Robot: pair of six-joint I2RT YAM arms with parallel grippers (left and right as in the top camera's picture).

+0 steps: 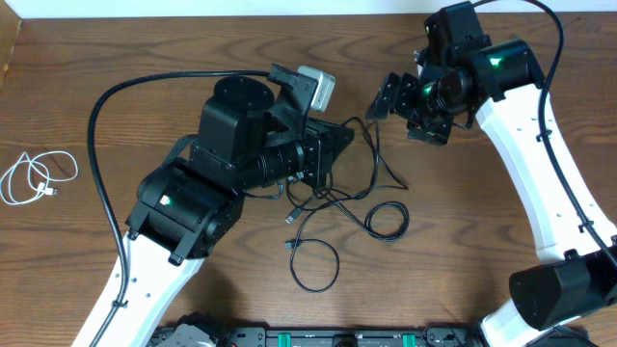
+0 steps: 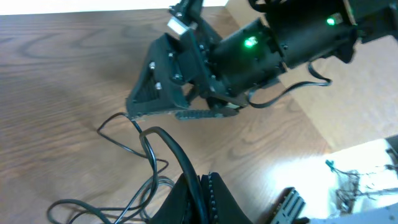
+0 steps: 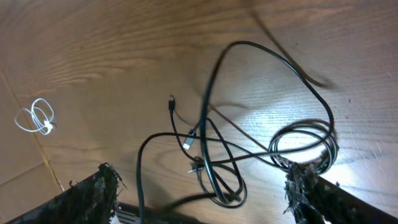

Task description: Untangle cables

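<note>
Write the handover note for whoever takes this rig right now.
Left gripper: shut on a strand of the black cables, mid-table.
Right gripper: open, hovering over the same tangle, holding nothing.
White cable: coiled alone near the left edge of the table.
Done: white cable is separate.
To do: black cables are looped over one another; pull them apart.

Overhead, the left arm point(image 1: 231, 125) sits right over the black cords point(image 1: 333, 200), so part of the tangle is hidden. Left wrist view: the left hand point(image 2: 199, 185) is cut off by the bottom edge. Right wrist view: the right hand point(image 3: 199, 190) is clipped at both bottom corners, and the white cord point(image 3: 38, 117) is too small to make out its plug
</note>
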